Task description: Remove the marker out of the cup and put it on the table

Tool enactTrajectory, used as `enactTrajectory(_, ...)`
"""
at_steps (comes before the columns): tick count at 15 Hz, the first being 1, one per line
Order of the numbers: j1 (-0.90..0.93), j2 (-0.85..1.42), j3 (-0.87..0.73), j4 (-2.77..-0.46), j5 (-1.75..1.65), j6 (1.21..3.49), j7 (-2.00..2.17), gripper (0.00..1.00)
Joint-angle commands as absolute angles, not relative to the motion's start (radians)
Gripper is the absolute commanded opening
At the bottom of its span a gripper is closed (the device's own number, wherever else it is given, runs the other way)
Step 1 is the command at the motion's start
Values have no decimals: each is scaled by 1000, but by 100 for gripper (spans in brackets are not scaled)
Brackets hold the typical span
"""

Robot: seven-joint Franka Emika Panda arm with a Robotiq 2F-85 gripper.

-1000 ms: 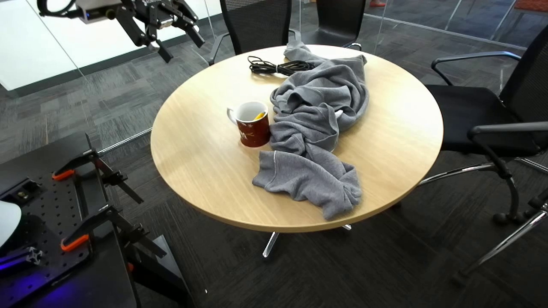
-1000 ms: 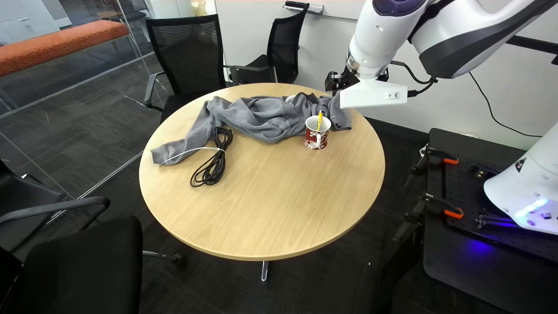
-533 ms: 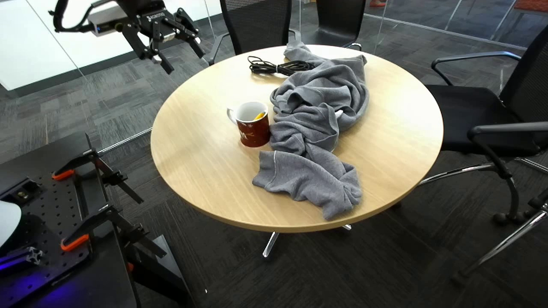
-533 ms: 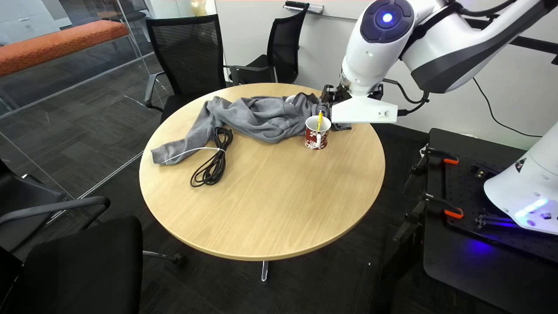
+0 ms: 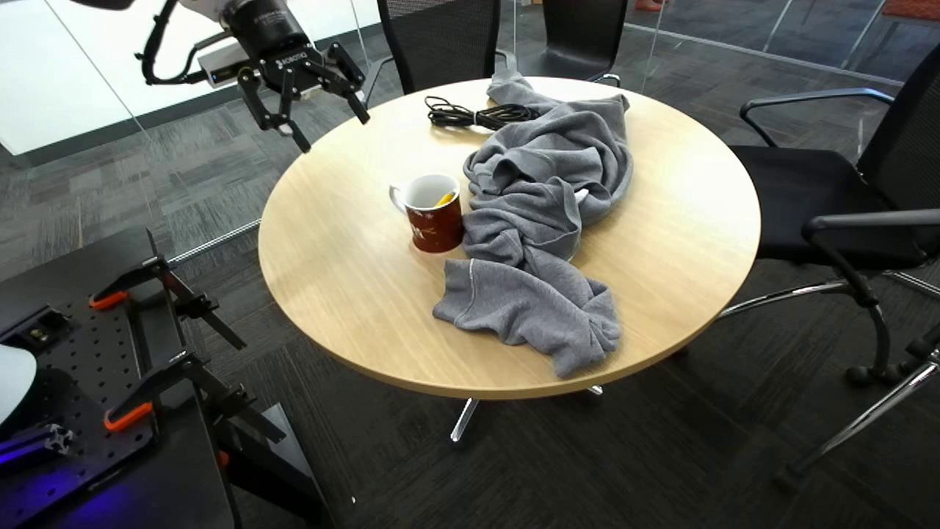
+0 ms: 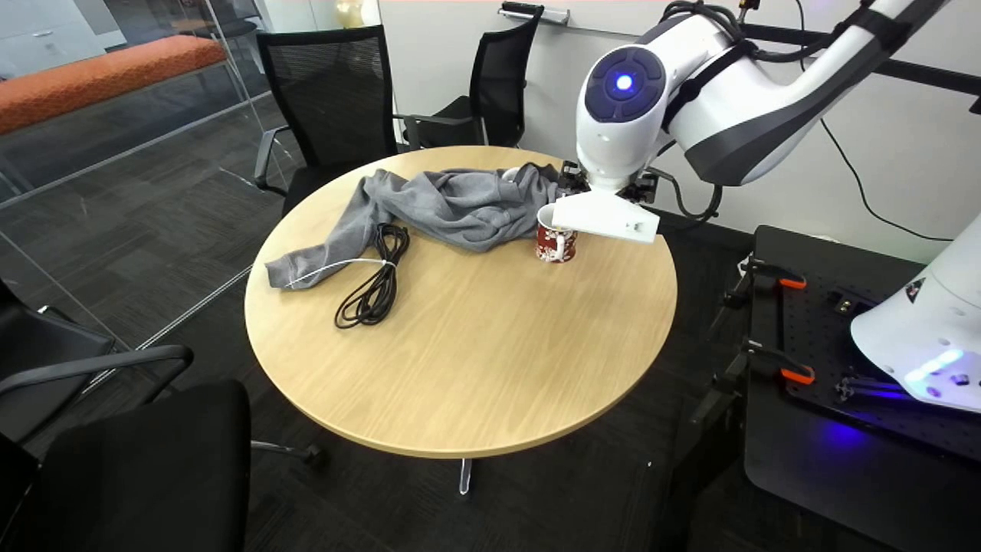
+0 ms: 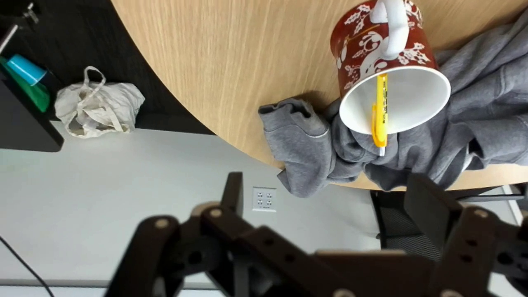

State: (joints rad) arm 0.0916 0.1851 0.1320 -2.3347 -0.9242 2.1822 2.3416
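The dark red mug [image 5: 435,229] stands upright on the round wood table [image 5: 334,250], its handle and white inside showing. The orange-yellow marker [image 5: 445,199] leans inside it. In an exterior view the mug [image 6: 553,247] is partly covered by the arm's white housing, and the marker is hidden. In the wrist view the marker [image 7: 380,111] sticks out past the rim of the mug [image 7: 359,53]. My gripper [image 5: 334,133] is open and empty, above and to the left of the mug over the table's edge. In the wrist view its fingers [image 7: 324,187] are wide apart with nothing between them.
A crumpled grey sweater [image 5: 543,184] lies against the mug's side and across the table. A coiled black cable [image 5: 481,115] lies near the far edge; it also shows in an exterior view [image 6: 375,284]. Black office chairs [image 5: 830,198] stand around the table.
My gripper has moved down and to the right toward the mug in an exterior view, staying open. The arm's housing now covers the marker in an exterior view. Mug and sweater have not moved.
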Motion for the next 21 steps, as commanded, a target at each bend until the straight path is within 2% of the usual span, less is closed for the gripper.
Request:
enactTrajectory(1, 116, 252, 94, -2272, -949, 2161, 2425, 100)
enactTrajectory(5, 114, 288, 64, -2249, -1006, 2201, 2462, 100)
enactTrajectory(11, 102, 285, 51, -2272, -1270, 2350, 2580, 100)
enactTrajectory(12, 101, 290, 62, -2262, -1206, 2293, 2530, 100)
enactTrajectory(21, 96, 316, 56, -2252, -1233, 2313, 2541, 100)
